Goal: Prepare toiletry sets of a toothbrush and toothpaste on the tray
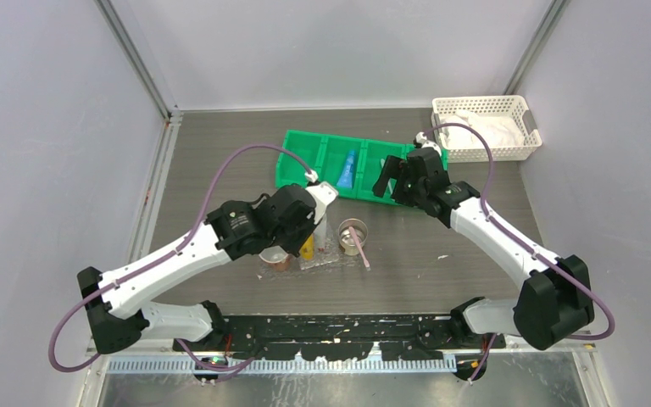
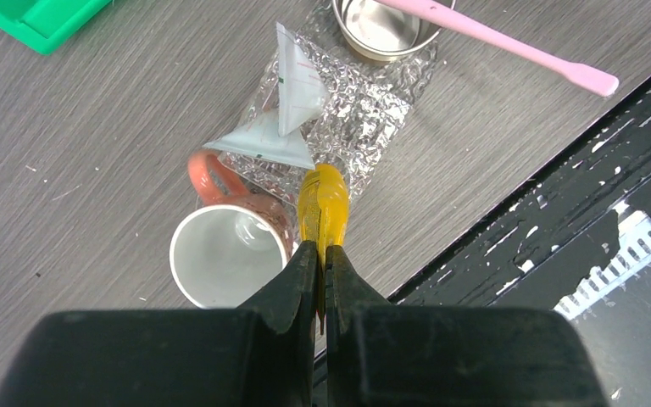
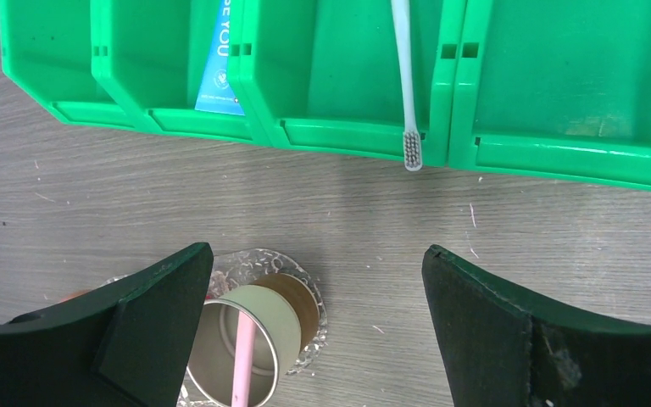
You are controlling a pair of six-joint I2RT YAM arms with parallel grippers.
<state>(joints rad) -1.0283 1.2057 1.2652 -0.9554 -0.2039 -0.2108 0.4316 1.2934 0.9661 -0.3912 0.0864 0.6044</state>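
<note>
My left gripper (image 2: 320, 250) is shut on the end of the yellow-orange toothpaste tube (image 2: 322, 203), which hangs over the near edge of the see-through crinkly tray (image 2: 371, 114), beside a mug. A white toothpaste tube (image 2: 295, 85) lies on the tray. The pink toothbrush (image 2: 509, 44) stands slanted in a metal cup (image 2: 383, 30) on the tray. My right gripper (image 3: 314, 254) is open and empty above the table, between the tray and the green bin. A grey-silver toothbrush (image 3: 405, 76) and a blue toothpaste tube (image 3: 219, 64) lie in the bin.
The green four-compartment bin (image 1: 301, 157) lies at the back centre. A white lattice basket (image 1: 521, 140) stands at the back right. A brown-orange mug (image 2: 229, 254), white inside, stands at the tray's left. The black base rail (image 1: 339, 326) runs along the near edge.
</note>
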